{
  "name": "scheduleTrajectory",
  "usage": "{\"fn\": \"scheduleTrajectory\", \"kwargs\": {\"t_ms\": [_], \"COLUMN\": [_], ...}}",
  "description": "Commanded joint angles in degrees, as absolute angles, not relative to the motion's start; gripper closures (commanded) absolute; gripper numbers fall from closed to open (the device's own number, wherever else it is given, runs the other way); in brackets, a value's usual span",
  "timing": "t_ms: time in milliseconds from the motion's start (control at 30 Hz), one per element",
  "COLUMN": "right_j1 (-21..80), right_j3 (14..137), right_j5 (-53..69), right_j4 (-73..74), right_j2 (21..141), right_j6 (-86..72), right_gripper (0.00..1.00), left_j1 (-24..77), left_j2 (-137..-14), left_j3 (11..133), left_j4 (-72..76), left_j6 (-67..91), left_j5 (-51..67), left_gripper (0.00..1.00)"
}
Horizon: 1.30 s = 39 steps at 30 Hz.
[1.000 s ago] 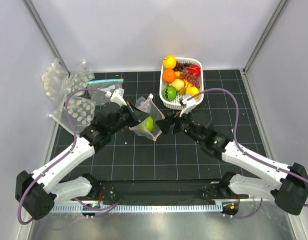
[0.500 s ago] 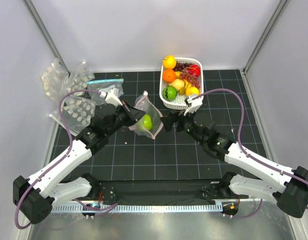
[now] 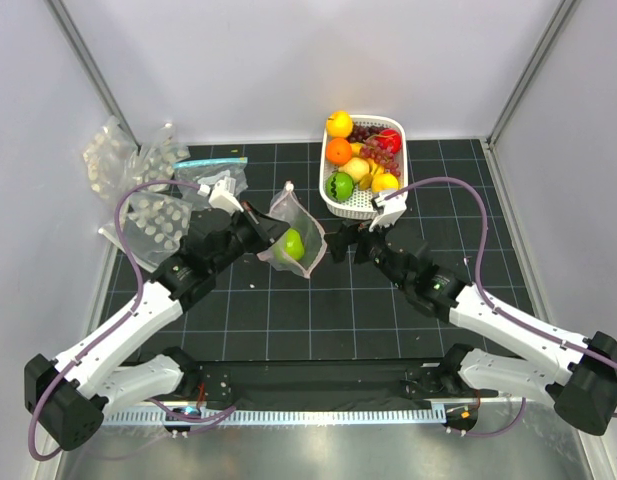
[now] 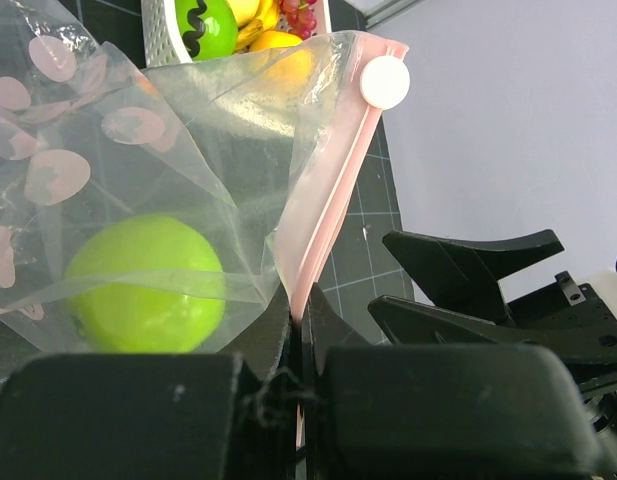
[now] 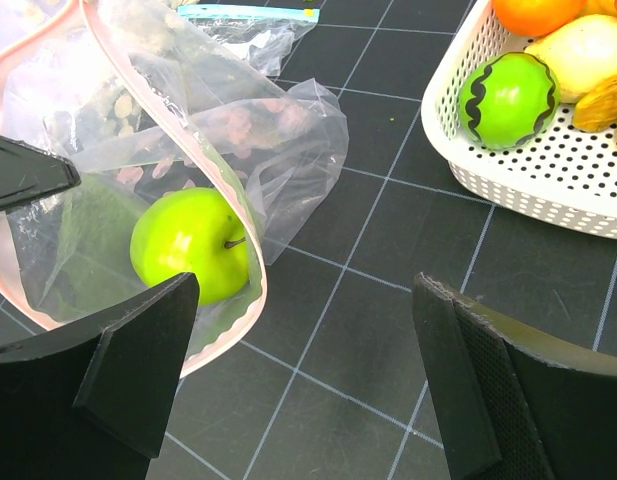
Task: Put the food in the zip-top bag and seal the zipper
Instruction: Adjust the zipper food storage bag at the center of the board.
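Note:
The zip-top bag (image 3: 291,215) stands open at the middle of the mat with a green apple (image 3: 292,244) inside. My left gripper (image 3: 258,232) is shut on its pink zipper (image 4: 328,200), pinching the strip (image 4: 300,325) and holding the mouth up. In the left wrist view the apple (image 4: 143,285) shows through the dotted plastic (image 4: 108,130). My right gripper (image 3: 340,243) stands open just right of the bag with nothing between its fingers. In the right wrist view it (image 5: 303,300) hovers over bare mat beside the apple (image 5: 193,245) and the bag's pink rim (image 5: 233,310).
A white basket (image 3: 353,206) with several fruits stands behind the right gripper, close to it (image 5: 548,180). A heap of other clear bags (image 3: 138,185) lies at the back left, one with a teal strip (image 3: 210,162).
The right gripper has opened wider and drawn back to the right from the bag's mouth. The left gripper has shifted the bag slightly up and left.

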<state>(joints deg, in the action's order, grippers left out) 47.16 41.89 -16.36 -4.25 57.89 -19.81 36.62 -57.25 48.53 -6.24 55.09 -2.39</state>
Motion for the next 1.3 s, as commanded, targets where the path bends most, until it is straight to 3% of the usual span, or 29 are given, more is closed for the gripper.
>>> {"fn": "scheduleTrajectory", "kwargs": {"t_ms": [0, 233, 600, 733, 767, 833, 867, 967, 1267], "right_j1": [47.46, 47.46, 47.46, 47.46, 47.55, 47.46, 47.46, 47.46, 47.55], "right_j3": [43.68, 44.65, 45.7, 46.14, 46.32, 46.84, 47.11, 49.29, 51.07], "right_j5": [-17.58, -18.02, -12.84, -11.16, -11.16, -11.16, -11.6, -15.96, -27.77], "right_j4": [-5.45, -4.13, -6.32, -6.68, -6.51, -5.72, -5.28, -1.6, 8.52], "right_j2": [57.83, 59.85, 66.09, 67.76, 67.85, 67.76, 67.24, 65.4, 54.15], "right_j6": [-20.39, -21.18, -23.29, -23.73, -23.64, -23.47, -23.29, -22.76, -18.37], "right_gripper": [0.06, 0.07, 0.16, 0.37, 0.49, 0.6, 0.75, 0.99, 0.99], "left_j1": [36.21, 36.3, 36.21, 36.3, 36.3, 36.21, 36.3, 36.3, 37.35], "left_j2": [-56.43, -55.55, -54.84, -55.02, -55.02, -55.11, -55.37, -56.94, -61.17], "left_j3": [48.78, 48.69, 48.51, 48.6, 48.6, 48.78, 48.87, 50.27, 53.88], "left_j4": [-4.57, -4.57, -4.66, -4.66, -4.66, -4.66, -4.75, -5.79, -8.26], "left_j6": [54.4, 54.14, 53.96, 53.88, 53.88, 53.7, 53.27, 51.95, 50.28], "left_j5": [-2.81, -3.16, -3.69, -3.43, -3.43, -3.17, -2.99, -1.59, 1.41], "left_gripper": [0.99, 0.99, 0.99, 0.99, 0.99, 0.99, 0.99, 1.0, 1.0]}}
